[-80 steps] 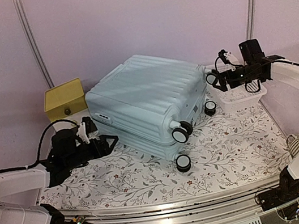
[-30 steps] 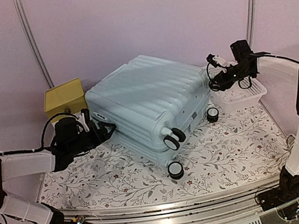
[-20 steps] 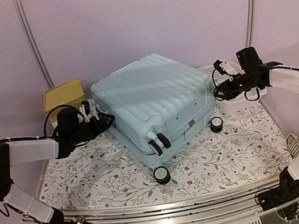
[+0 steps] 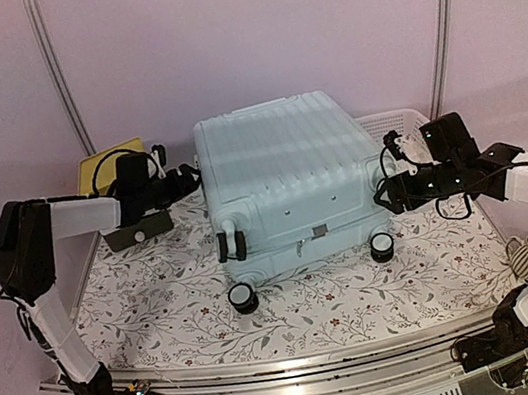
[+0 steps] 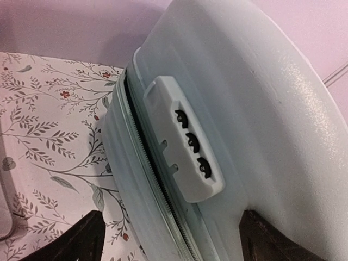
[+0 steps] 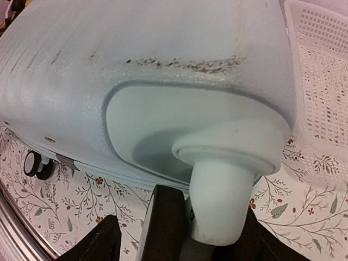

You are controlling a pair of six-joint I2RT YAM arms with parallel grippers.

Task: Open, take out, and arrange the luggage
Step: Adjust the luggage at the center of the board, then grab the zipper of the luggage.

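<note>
Now, the luggage [image 4: 280,169] lies flat mid-table, unzipped along the lock side, wheels toward you, with the basket [image 4: 395,122] just behind its right corner. Your left gripper [image 4: 187,178] sits wide open at the left side by the lock [image 5: 187,147], holding nothing. Your right gripper [image 4: 391,186] straddles a right-hand caster [image 6: 215,212]; I cannot tell whether it pinches it. To open cleanly, brace the case at that corner, then bring the left fingertips to the zip [image 5: 149,185] pull on the wheel side and follow the seam.

Luggage [image 4: 279,165] centre; drawer box [image 4: 97,166] left; basket [image 4: 399,121] right-rear.
</note>
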